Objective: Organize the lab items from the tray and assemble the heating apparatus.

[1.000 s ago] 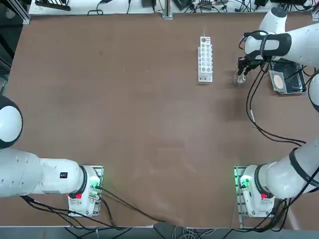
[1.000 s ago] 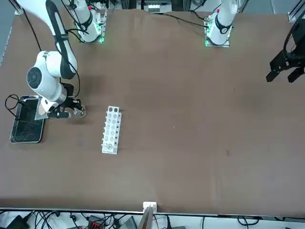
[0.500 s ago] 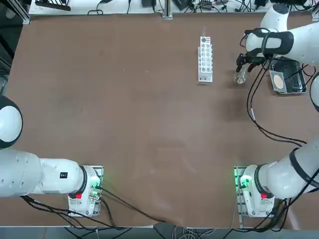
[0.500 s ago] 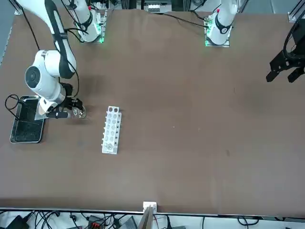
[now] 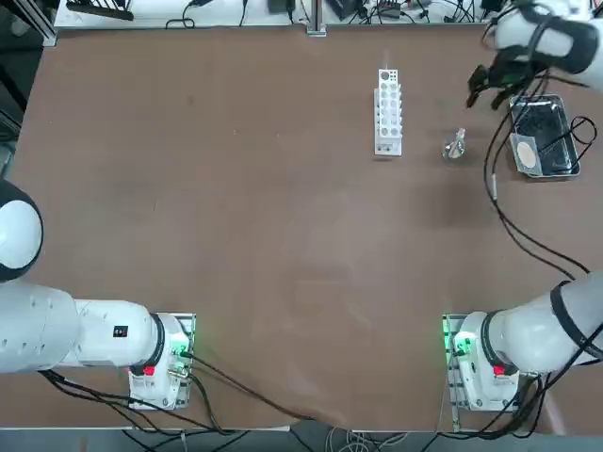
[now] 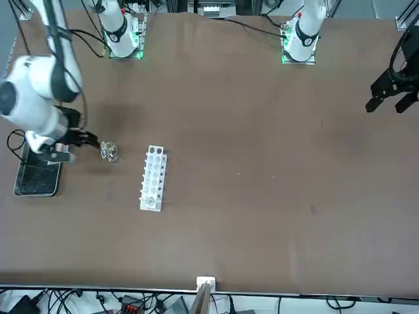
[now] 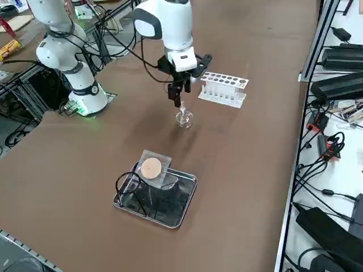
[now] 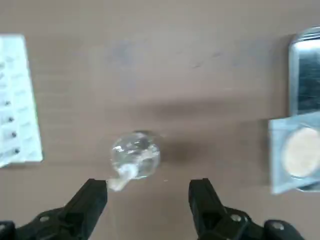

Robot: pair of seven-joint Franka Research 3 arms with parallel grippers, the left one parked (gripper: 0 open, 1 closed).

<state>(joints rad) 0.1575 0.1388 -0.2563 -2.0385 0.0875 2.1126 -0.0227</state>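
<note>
While I look: my right gripper (image 7: 179, 92) hangs wide open, holding nothing.
Burner (image 7: 183, 118): standing on the bench, just under it.
Tray (image 7: 184, 207): off to one side, tripod (image 7: 127, 187) and mesh (image 7: 152, 168) inside.

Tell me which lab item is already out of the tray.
The small clear burner: it stands alone on the table beside the white rack. The mesh square and wire tripod remain in the tray.

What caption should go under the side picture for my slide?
Open right gripper hangs above the small clear glass burner on the brown table; grey mesh square rests on the shiny metal tray.
</note>
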